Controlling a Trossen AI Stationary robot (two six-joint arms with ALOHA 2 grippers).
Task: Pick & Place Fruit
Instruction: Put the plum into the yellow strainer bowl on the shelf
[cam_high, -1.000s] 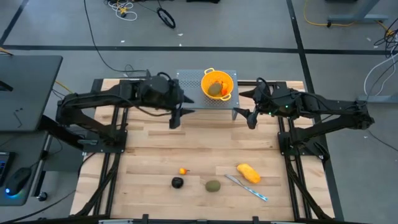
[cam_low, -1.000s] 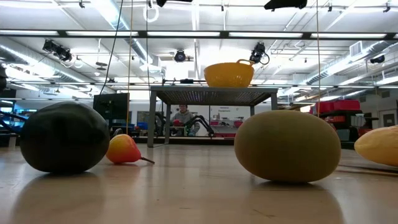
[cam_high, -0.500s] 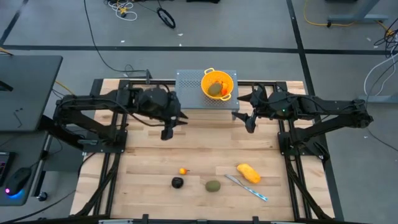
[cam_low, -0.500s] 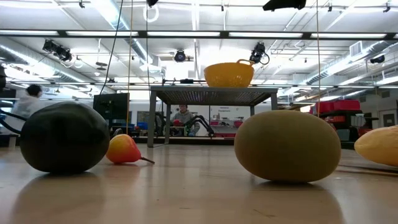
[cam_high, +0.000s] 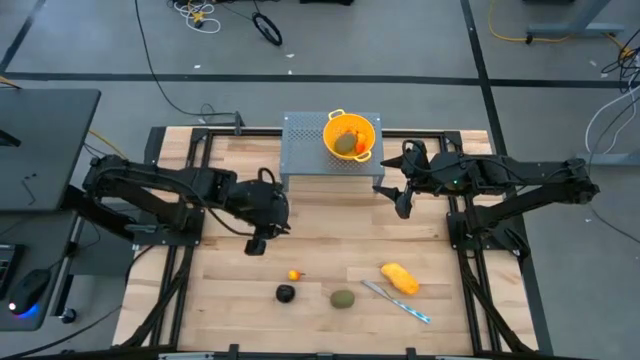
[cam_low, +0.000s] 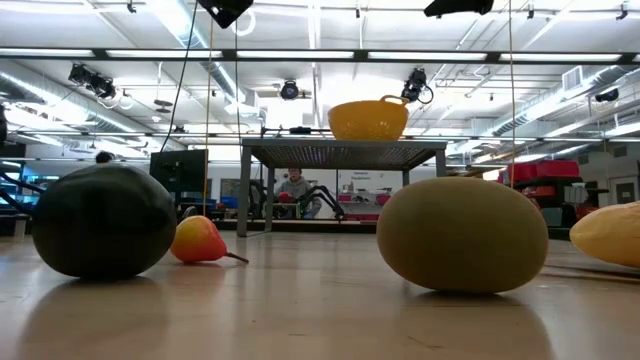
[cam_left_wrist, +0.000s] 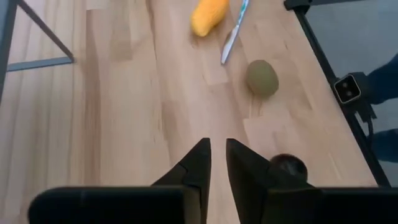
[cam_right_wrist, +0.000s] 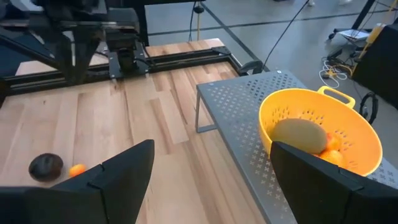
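Knife (cam_high: 396, 301): I see it at four o'clock of the olive-green oval (cam_high: 343, 298).
Left pincer (cam_high: 254, 245): fingers nearly shut, empty.
Right pincer (cam_high: 391, 196): wide open, empty.

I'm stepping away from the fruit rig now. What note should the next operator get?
Left gripper: empty, fingers nearly together, above bare table. Right gripper: open, empty, waiting near the colander.
Done: one green oval fruit and small orange pieces sit in the colander on the perforated stand.
Left: black ball, tiny orange piece, green oval, yellow-orange oblong. The knife stays.
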